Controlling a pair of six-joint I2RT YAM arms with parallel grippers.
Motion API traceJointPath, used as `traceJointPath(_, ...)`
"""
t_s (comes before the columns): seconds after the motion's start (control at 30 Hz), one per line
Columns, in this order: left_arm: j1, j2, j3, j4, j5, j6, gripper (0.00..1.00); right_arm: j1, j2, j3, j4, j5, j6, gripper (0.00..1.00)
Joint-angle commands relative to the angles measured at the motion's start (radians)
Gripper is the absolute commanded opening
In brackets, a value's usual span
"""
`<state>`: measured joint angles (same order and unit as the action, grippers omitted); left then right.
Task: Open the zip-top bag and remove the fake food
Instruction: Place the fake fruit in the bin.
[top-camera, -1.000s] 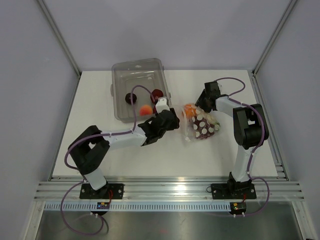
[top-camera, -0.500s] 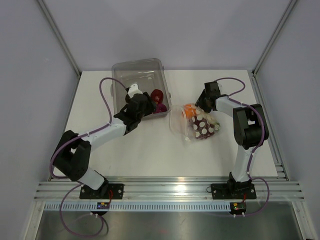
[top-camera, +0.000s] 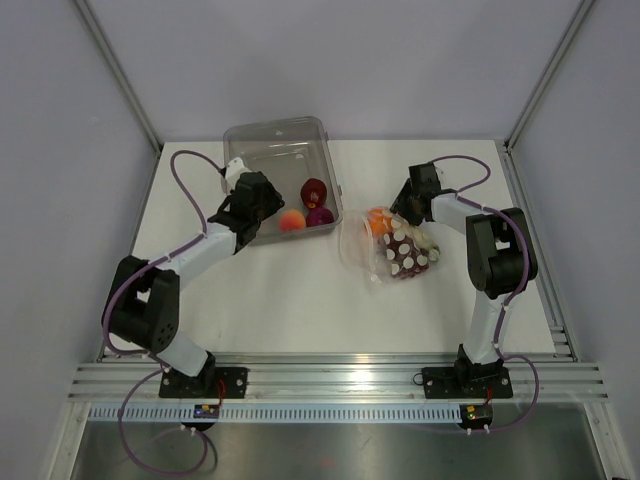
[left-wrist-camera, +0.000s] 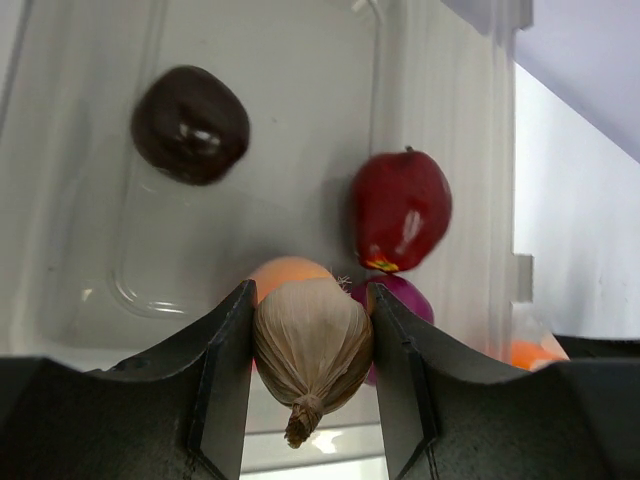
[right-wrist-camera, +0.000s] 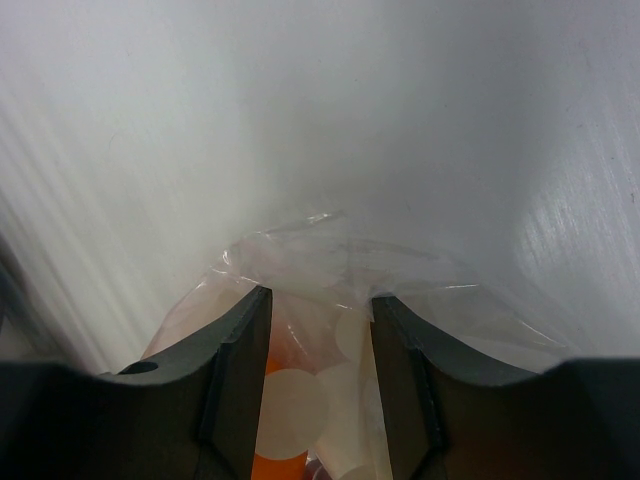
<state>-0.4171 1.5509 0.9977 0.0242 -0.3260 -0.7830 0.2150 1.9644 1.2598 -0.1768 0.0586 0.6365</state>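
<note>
My left gripper (top-camera: 254, 203) hangs over the clear bin (top-camera: 275, 135), shut on a beige garlic-shaped piece of fake food (left-wrist-camera: 312, 340). In the left wrist view a dark plum-like piece (left-wrist-camera: 190, 124), a dark red apple (left-wrist-camera: 400, 208), a peach-orange piece (left-wrist-camera: 283, 272) and a purple piece (left-wrist-camera: 408, 296) lie on the bin floor below that gripper (left-wrist-camera: 311, 308). The dotted zip-top bag (top-camera: 405, 250) lies right of the bin, its mouth facing left, with an orange piece (top-camera: 378, 218) and dark red pieces inside. My right gripper (top-camera: 401, 212) stands part open at its far end; dotted plastic (right-wrist-camera: 330, 260) fills its jaws (right-wrist-camera: 320, 310).
The bin stands at the back left of the white table (top-camera: 300, 300). Aluminium frame posts rise at the back corners, and a rail runs along the near edge by the arm bases.
My left arm has swung left from the bag's mouth to above the bin, carrying the beige piece. The right arm and the bag have stayed put.
</note>
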Motion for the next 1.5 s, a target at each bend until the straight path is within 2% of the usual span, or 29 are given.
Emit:
traceJointPath(0.0,0.04,0.026,0.033,-0.006,-0.008,0.013,0.42,0.012,-0.041,-0.013,-0.004,-0.016,0.011,0.51)
traceJointPath(0.33,0.097,0.103,0.041,-0.01,0.048,0.008,0.46,0.011,-0.039,-0.011,-0.006,-0.016,0.011,0.51)
traceJointPath(0.63,0.126,0.143,0.056,-0.021,0.068,0.01,0.55,0.011,-0.039,-0.013,-0.004,-0.019,0.014,0.51)
traceJointPath(0.7,0.127,0.14,0.055,-0.023,0.071,0.01,0.61,0.011,-0.041,-0.016,-0.003,-0.017,0.014,0.51)
traceJointPath(0.8,0.127,0.127,0.056,-0.053,0.053,0.007,0.83,0.011,-0.039,-0.014,-0.003,-0.017,0.014,0.51)
traceJointPath(0.83,0.127,0.117,0.053,-0.055,0.05,0.005,0.97,0.011,-0.039,-0.014,-0.004,-0.016,0.012,0.51)
traceJointPath(0.87,0.127,0.112,0.052,-0.056,0.042,0.007,0.99,0.011,-0.039,-0.014,-0.004,-0.016,0.014,0.51)
traceJointPath(1.03,0.127,0.077,0.035,-0.06,0.031,0.008,0.99,0.011,-0.047,-0.02,-0.003,-0.009,0.014,0.51)
traceJointPath(1.23,0.12,-0.031,-0.109,0.123,0.085,-0.013,0.99,0.011,-0.052,-0.019,-0.006,-0.008,0.017,0.52)
traceJointPath(1.47,0.045,-0.15,-0.165,0.15,0.077,-0.015,0.93,0.011,-0.058,-0.022,-0.004,-0.011,0.019,0.52)
